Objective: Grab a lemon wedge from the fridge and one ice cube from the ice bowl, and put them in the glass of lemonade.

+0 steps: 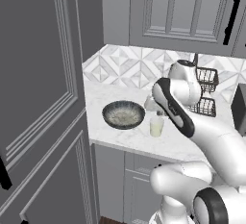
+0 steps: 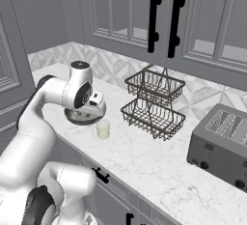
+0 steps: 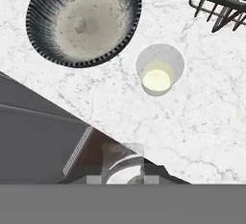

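Judging the progress from how things lie: about halfway, maybe more. Wide bowl (image 1: 123,114) on the bench (image 1: 103,93), with one small pale lump (image 3: 80,24) inside, probably ice. Just beside the bowl, not touching, the glass (image 1: 156,127) with pale yellow liquid, standing upright. No lemon wedge floats in it. Above both, looking straight down, the tool (image 3: 124,168), partly closed on a small clear cube (image 3: 126,156), seemingly an ice cube lifted for the drop. Not yet over the glass: in the hand view the glass sits higher in the picture than the cube, so a short shift across is needed before letting go. Left to do, at least: bringing the cube over the rim and releasing it.

About room and edges, biggest first. To the left, a tall dark panel (image 1: 38,98), close to the bowl side of the bench, limiting any wide swing that way. In front, the bench edge, running diagonally through the hand view, near the tool and not far from the glass; a cube dropped short could fall off there. Behind the glass, a wire rack (image 2: 154,103), apart from it, leaving open marble between. Enough free space straight above the glass for a descent.
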### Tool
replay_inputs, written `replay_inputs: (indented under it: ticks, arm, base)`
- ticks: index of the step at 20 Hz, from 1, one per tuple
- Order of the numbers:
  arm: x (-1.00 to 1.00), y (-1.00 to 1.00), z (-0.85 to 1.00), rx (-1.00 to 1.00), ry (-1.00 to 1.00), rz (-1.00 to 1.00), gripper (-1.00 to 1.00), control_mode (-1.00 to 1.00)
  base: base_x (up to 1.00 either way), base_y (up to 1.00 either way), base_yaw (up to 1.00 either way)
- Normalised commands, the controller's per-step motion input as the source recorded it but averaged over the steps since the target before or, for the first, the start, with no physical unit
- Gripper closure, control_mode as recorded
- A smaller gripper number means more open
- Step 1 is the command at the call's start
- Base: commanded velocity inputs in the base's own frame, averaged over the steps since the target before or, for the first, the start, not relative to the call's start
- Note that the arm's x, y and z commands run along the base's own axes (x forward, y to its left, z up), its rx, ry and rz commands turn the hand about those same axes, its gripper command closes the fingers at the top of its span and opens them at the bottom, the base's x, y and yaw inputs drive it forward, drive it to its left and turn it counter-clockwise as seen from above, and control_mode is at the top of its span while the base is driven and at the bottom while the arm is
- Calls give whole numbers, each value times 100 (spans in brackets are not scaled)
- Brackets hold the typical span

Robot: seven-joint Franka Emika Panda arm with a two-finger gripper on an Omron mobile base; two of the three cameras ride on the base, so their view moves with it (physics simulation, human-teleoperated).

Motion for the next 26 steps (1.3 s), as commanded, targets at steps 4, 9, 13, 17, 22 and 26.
replay_inputs:
  ticks: [4, 9, 13, 17, 22, 26]
  arm:
    - [10, -46, -13, -7, 0, -12, 100, -100]
    - [65, 27, 7, -26, 14, -10, 100, -100]
    - [48, -3, -7, -4, 18, -3, 100, -100]
    - [10, -39, -17, 0, 26, 0, 100, -100]
    - [2, -16, -32, 0, 3, 0, 100, -100]
    - [0, 0, -24, 0, 0, 0, 100, -100]
  base:
    - [0, 0, 0]
    - [0, 0, 0]
    - [0, 0, 0]
    - [0, 0, 0]
    - [0, 0, 0]
    - [0, 0, 0]
